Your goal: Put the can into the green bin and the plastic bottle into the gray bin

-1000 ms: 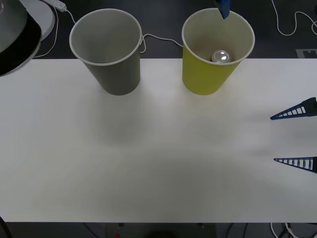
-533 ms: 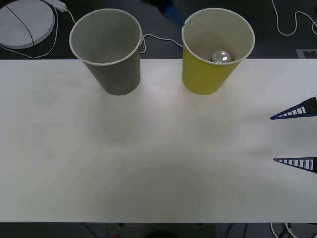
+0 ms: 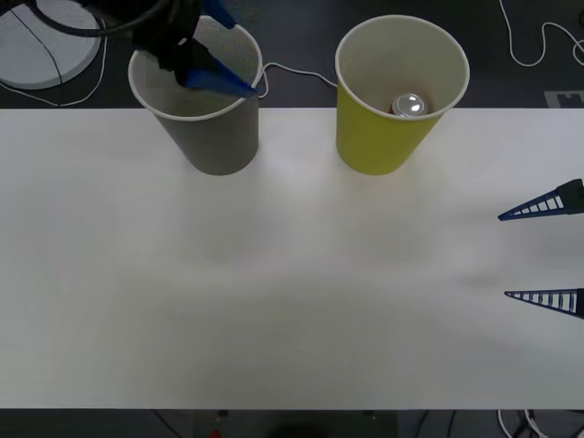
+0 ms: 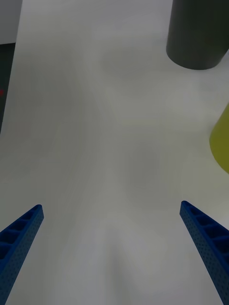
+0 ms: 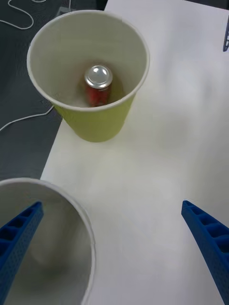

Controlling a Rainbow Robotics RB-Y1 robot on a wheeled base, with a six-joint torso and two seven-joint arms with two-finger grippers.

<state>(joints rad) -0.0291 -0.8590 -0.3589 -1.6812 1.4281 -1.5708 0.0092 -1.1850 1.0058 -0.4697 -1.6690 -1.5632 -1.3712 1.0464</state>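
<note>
Left hand (image 3: 214,50), fingers apart, hovers over the gray paper-cup-shaped bin (image 3: 208,137) at upper left; the small red-orange can (image 3: 410,105) stands in the yellow-green bin (image 3: 379,141) beside it.

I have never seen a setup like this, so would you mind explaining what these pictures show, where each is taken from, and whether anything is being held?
This is a two-armed robot at a white table. The wide picture comes from a camera above its arms, looking down. The two tall pictures come from cameras on its wrists; the blue ribbed wedges at their bottom corners are that arm's own fingers.

Two large cup-shaped bins stand at the table's far edge: the gray bin and the green bin. The small red can stands upright inside the green bin.

The left gripper hovers open over the gray bin and holds nothing. The right gripper waits open at the table's right edge, also holding nothing.
</note>
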